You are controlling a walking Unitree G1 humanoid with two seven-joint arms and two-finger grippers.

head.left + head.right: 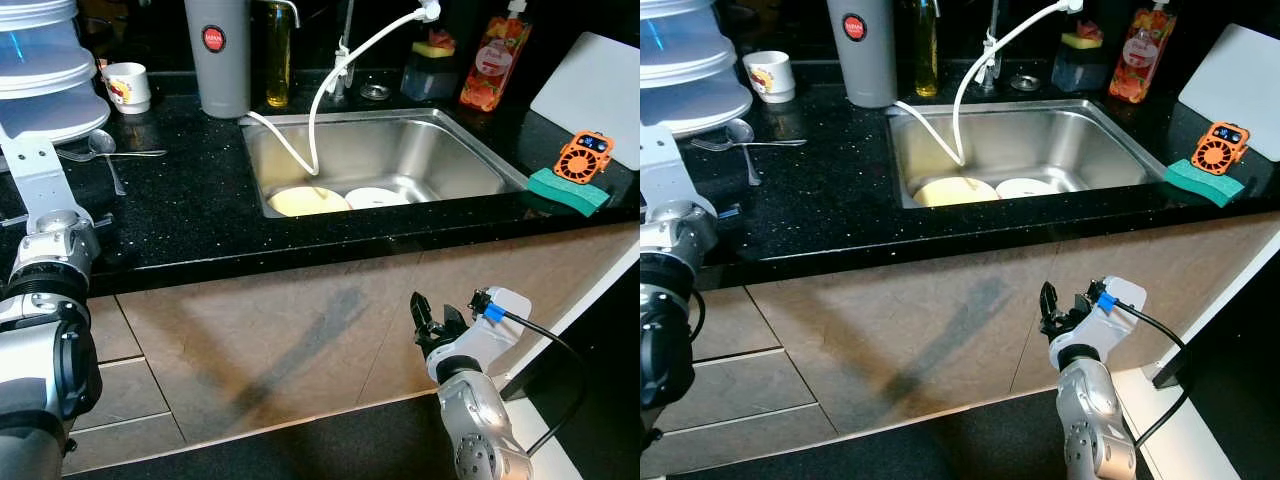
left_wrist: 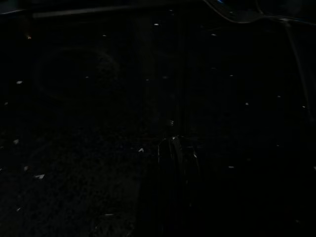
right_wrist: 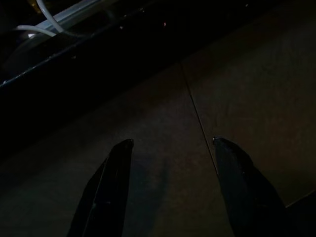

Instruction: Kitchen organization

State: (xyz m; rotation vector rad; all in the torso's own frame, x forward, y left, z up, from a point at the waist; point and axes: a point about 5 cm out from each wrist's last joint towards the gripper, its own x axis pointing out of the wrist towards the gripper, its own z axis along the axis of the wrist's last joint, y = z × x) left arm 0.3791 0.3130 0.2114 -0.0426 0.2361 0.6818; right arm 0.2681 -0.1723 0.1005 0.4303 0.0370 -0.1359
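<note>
Two arms: left over the counter, right low in front of it, neither holding anything.
Left arm: the left gripper hovers over the black speckled counter; whether its jaws are apart cannot be told, too dark.
Left clutter: stacked plastic containers, a mug and spoons sit waiting, probably for sorting.
Middle: the sink holds two dishes under a white hose, likely left for washing.
Right arm: the right gripper hangs before the tan cabinet front, jaws apart and empty.
Right edge: green sponge with an orange gadget on top.
Room: dim kitchen, glossy counter.
</note>
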